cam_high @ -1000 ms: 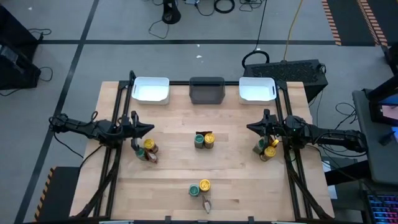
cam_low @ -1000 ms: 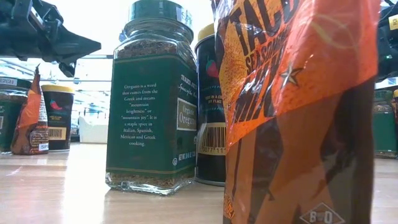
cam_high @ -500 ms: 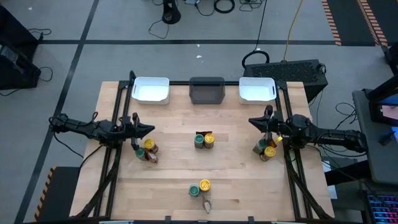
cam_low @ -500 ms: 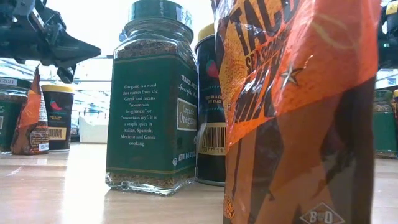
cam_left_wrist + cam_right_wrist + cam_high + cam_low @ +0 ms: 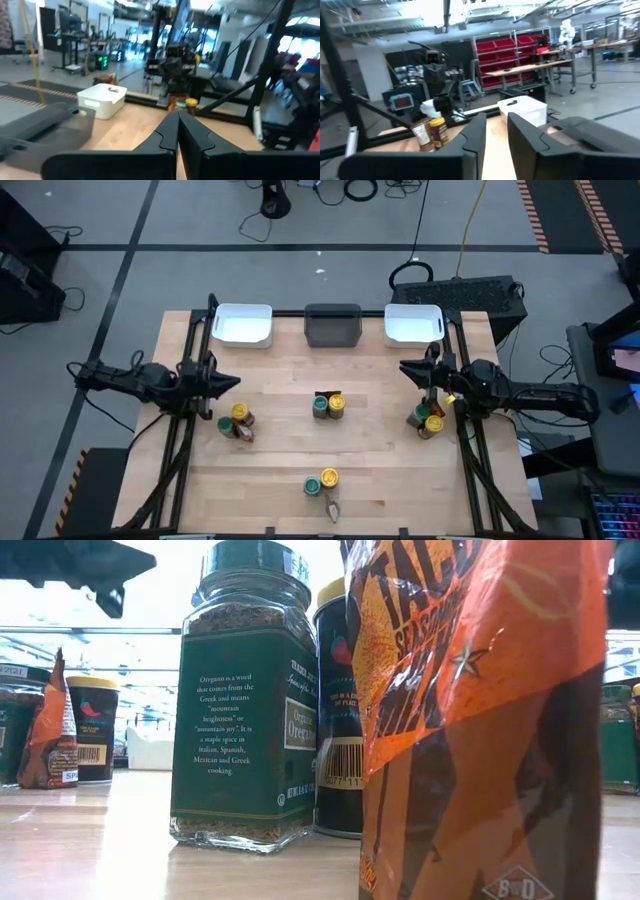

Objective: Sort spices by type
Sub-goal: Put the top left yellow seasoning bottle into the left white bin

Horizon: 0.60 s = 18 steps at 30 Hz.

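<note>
spices sit in four clusters on my wooden table, none of them in the bins along the far edge. at the left, a green-lidded jar, a yellow-lidded jar and an orange packet huddle together. at the centre, another green and yellow pair stands touching, a packet tucked behind it. near the front edge a third pair of jars stands beside a packet. at the right edge a fourth cluster waits by the frame. my left gripper hovers above the table just beyond the left cluster, its fingers pressed together on nothing. my right gripper hangs over the right edge beyond the fourth cluster, its fingers parted by a narrow gap, empty. two white bins flank a dark grey bin.
</note>
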### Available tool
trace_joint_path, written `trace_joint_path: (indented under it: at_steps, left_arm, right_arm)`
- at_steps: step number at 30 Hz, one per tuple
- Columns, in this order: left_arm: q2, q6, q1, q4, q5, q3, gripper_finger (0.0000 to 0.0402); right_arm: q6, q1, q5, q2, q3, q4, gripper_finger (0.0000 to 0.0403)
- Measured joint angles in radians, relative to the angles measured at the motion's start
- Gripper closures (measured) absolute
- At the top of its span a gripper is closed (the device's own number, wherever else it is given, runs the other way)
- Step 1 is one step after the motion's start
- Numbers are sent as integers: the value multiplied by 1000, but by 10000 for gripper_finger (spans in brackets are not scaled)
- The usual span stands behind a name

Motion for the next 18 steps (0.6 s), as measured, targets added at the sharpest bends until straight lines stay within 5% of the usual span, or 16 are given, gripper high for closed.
trace_joint_path:
  at_steps: [18]
  left_arm:
    - [727,-56,-37,-651,-13,739,200]
  right_arm:
    - [-187,82,-108,479,313,-66,273]
